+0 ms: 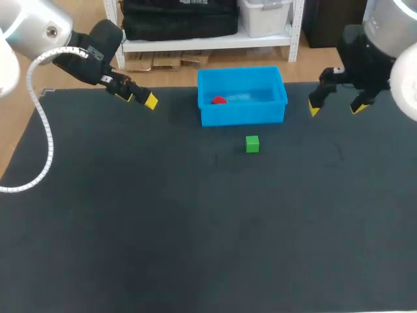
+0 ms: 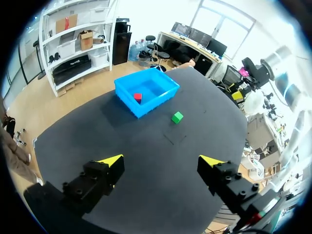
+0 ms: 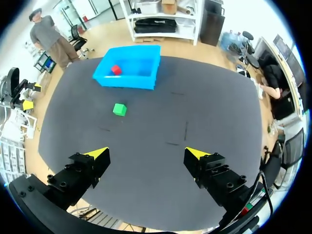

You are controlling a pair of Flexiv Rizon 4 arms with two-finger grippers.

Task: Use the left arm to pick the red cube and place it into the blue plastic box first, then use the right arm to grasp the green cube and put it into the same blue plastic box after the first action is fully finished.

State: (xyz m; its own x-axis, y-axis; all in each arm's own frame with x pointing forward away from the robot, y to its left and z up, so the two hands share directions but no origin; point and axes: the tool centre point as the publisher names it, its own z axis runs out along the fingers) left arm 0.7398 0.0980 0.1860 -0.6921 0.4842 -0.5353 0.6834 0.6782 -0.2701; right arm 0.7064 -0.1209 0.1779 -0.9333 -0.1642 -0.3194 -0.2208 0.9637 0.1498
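Dark table (image 1: 130, 228): blue plastic box (image 1: 241, 116) holds red cube (image 2: 138, 97), half-hidden by its wall in head view, plain in wrist views; green cube (image 1: 252, 144) near box, outside. Left gripper (image 2: 162, 163), right gripper (image 3: 146, 153): flanking box, spread wide, empty.

We are holding our left gripper (image 1: 141, 98) over the table (image 1: 130, 235) near its far left corner, its fingers spread wide apart. Our right gripper (image 1: 337, 107) is hovering near the far right corner, its fingers also standing wide apart.
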